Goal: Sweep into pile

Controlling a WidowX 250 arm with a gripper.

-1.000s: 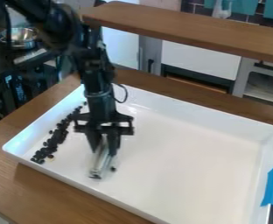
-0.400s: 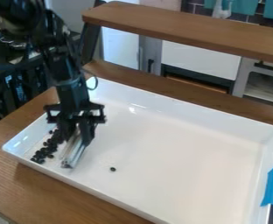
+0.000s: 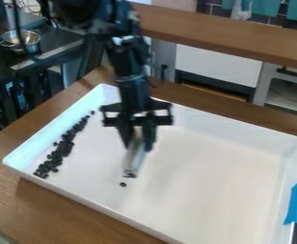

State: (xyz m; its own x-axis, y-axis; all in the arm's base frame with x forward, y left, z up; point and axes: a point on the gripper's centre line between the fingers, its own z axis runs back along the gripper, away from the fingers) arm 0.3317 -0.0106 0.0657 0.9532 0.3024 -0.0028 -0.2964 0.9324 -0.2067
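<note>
Well inside the white tray (image 3: 240, 171), fingers (image 3: 149, 137) pinch a pale tool (image 3: 133, 159) — dark pieces (image 3: 63, 148) near the left edge.

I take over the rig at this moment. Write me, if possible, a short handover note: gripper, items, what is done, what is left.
Gripper: the black two-finger gripper holds a pale, narrow sweeping tool, pointing down over the white rectangular tray.
Items: most of the small black bean-like pieces lie in a long band near the tray's left side, as the camera sees it. One stray black piece lies apart, just below the tool's end in the picture.
Done: most pieces are grouped together.
Left: bring the stray to the others; the band probably needs tightening into a more compact pile.
</note>
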